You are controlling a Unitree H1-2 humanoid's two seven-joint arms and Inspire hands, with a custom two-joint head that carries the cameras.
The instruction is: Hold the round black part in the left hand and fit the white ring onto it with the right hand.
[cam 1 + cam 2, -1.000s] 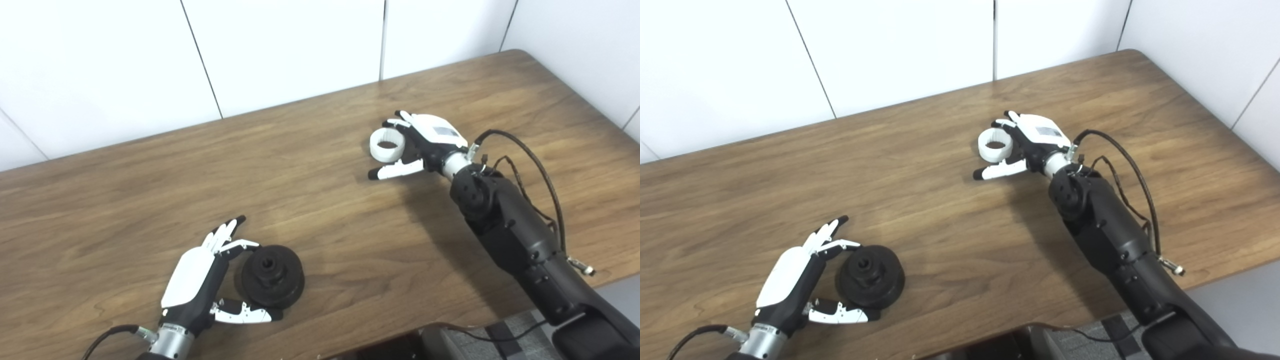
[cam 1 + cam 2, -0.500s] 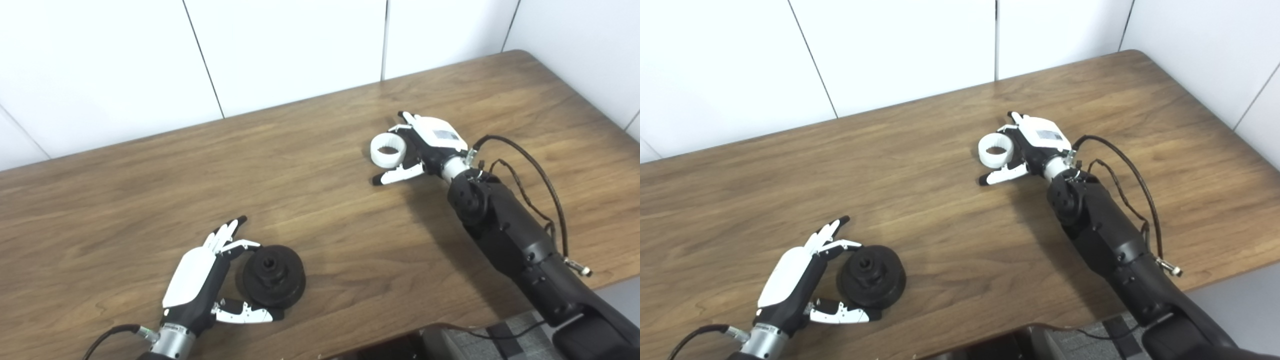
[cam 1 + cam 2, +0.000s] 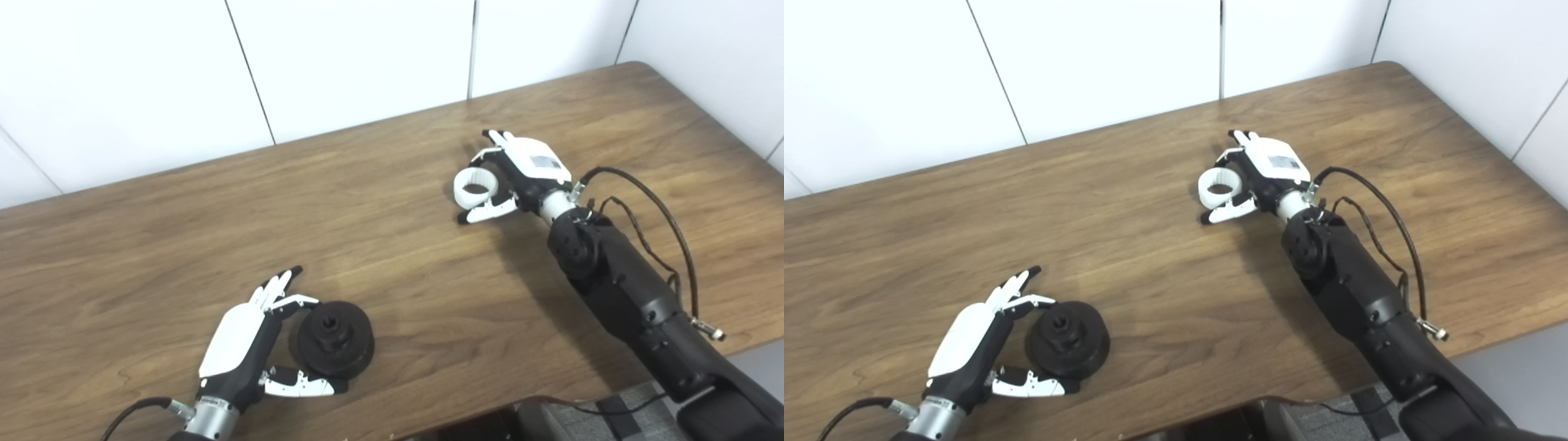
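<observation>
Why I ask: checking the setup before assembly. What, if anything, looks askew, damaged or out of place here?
Nothing stands out. The round black part is held between the thumb and index finger of the left hand. The white ring looks whole, with the right hand curled around it.

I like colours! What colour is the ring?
White ring, clearest in the left eye view.
</observation>
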